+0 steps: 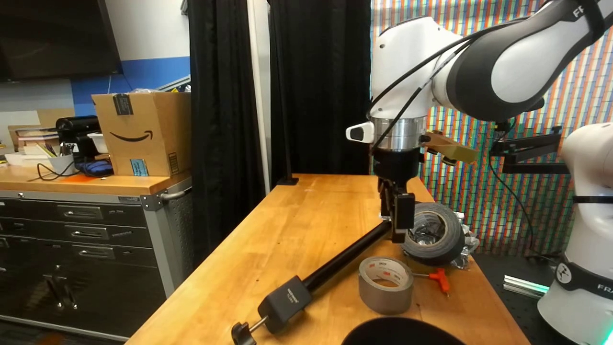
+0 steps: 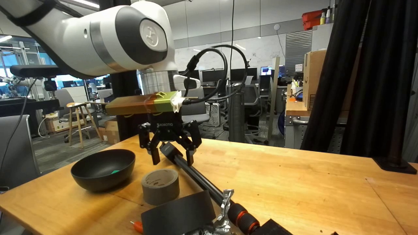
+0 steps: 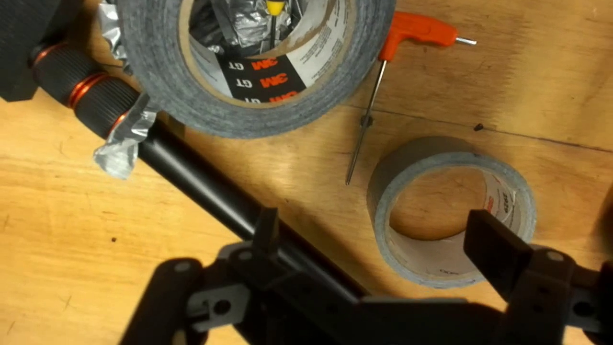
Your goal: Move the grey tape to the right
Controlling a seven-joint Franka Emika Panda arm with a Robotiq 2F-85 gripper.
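Note:
The grey tape [image 1: 385, 299] is a dull grey roll with a pale beige core. It lies flat on the wooden table, hole facing up. It also shows in an exterior view [image 2: 161, 194] and in the wrist view [image 3: 433, 256]. My gripper [image 1: 398, 230] is open and empty. It points down and hangs above the table, apart from the tape, as an exterior view shows [image 2: 173, 159]. In the wrist view the gripper [image 3: 376, 239] has one finger over the black bar and the other overlapping the tape's right side in the picture.
A long black bar [image 1: 345, 258] lies beside the tape. A larger dark tape roll [image 3: 143, 57] leans on silver foil [image 2: 225, 209]. An orange-handled hex key [image 3: 421, 28] lies between the two rolls. A black bowl [image 2: 101, 178] stands near the tape.

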